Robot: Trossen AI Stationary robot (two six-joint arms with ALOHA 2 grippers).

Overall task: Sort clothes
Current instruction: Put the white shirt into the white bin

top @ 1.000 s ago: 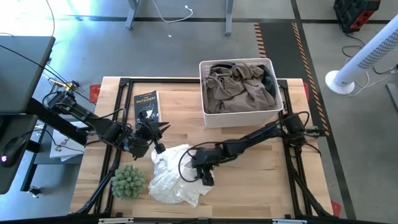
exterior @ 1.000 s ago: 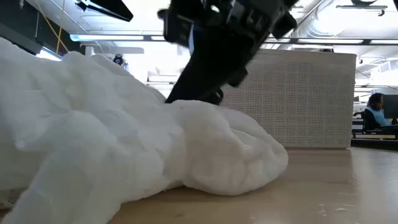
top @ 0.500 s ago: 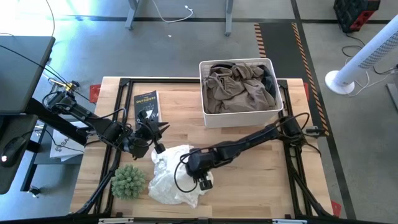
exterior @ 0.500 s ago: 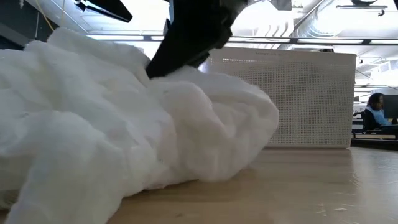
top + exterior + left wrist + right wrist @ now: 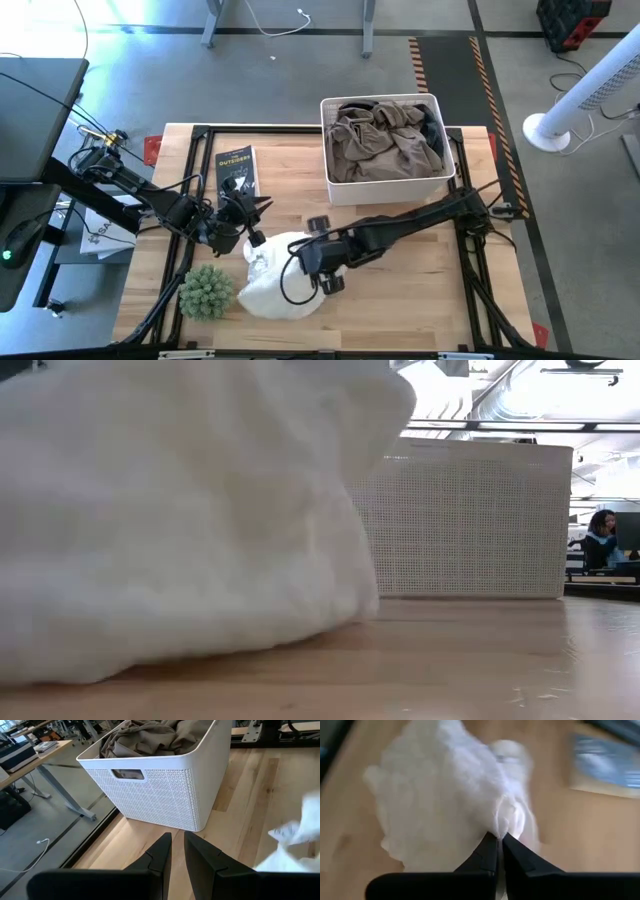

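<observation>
A white garment [image 5: 272, 275] lies heaped on the table's near left part and fills the left of the low view [image 5: 170, 520]. My right gripper [image 5: 322, 275] is shut on it at its right side. Khaki-brown and dark clothes [image 5: 385, 140] fill the white basket [image 5: 390, 188] at the far right. My left gripper [image 5: 252, 237] waits at the heap's far left edge; its fingers [image 5: 177, 840] stand a narrow gap apart with nothing between them. My right gripper pinches a raised fold of the white garment [image 5: 504, 822] between its two fingertips. The fingers come from the table's right side, slanting down. The cloth bunches up around the pinch, and its lower part [image 5: 200, 650] rests on the table.
A green spiky plant [image 5: 205, 290] stands at the near left, beside the heap. A dark book [image 5: 236, 170] lies at the far left. The basket's perforated wall [image 5: 470, 520] stands behind the cloth, with bare wood on the near right. A person [image 5: 600, 535] sits in the room beyond.
My right gripper has risen with the white garment. The garment's near right part has been drawn in and up, so the heap is narrower and taller. Its left part has stayed in place.
</observation>
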